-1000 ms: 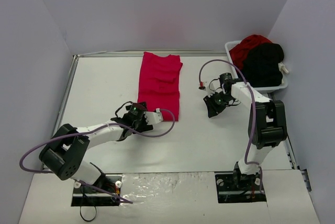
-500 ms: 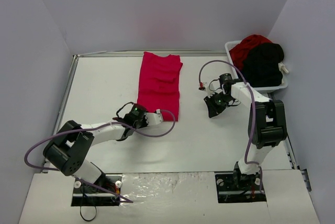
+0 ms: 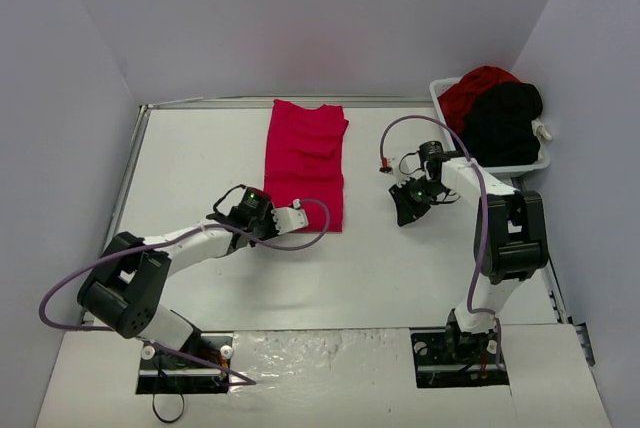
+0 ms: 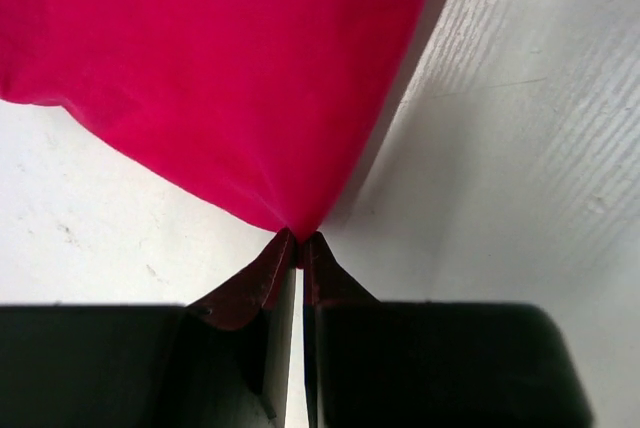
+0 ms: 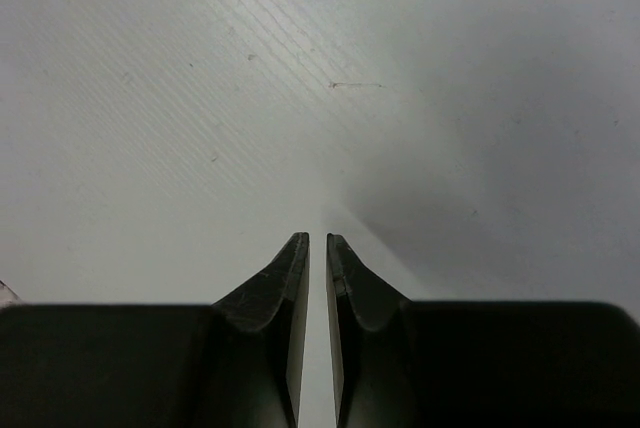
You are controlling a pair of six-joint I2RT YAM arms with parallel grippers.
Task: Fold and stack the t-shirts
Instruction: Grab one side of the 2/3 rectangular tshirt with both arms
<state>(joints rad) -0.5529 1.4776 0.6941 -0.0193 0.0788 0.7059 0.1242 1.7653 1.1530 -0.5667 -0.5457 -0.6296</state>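
Nearest the bases, left arm (image 3: 190, 241) lies low, stretched from the near-left corner toward mid-table, forearm close over the table (image 3: 200, 158). Left gripper (image 4: 298, 240) at its end points roughly rightward. Its fingers are pressed together on the near-left corner of red shirt (image 3: 305, 163), and the cloth gathers to a point between the tips.

Right arm (image 3: 515, 233) rises from its base at near right with the elbow up. The forearm reaches far-left and the wrist bends down. Right gripper (image 5: 317, 238) hangs over bare table, right of the red shirt and apart from it. Its fingers are all but touching, with only a thin slit between, and grip nothing. Cannot tell whether the tips touch the surface.

Mid-table, the red shirt lies flat as a long narrow strip running near to far, with cross ripples along its length. Its far end is close to the table's back edge.

Far right corner: white basket (image 3: 505, 167), set against the wall. Other red shirt (image 3: 478, 86) is heaped inside at the back. Black shirt (image 3: 505, 120) is bunched in front of it, and both mound above the rim.
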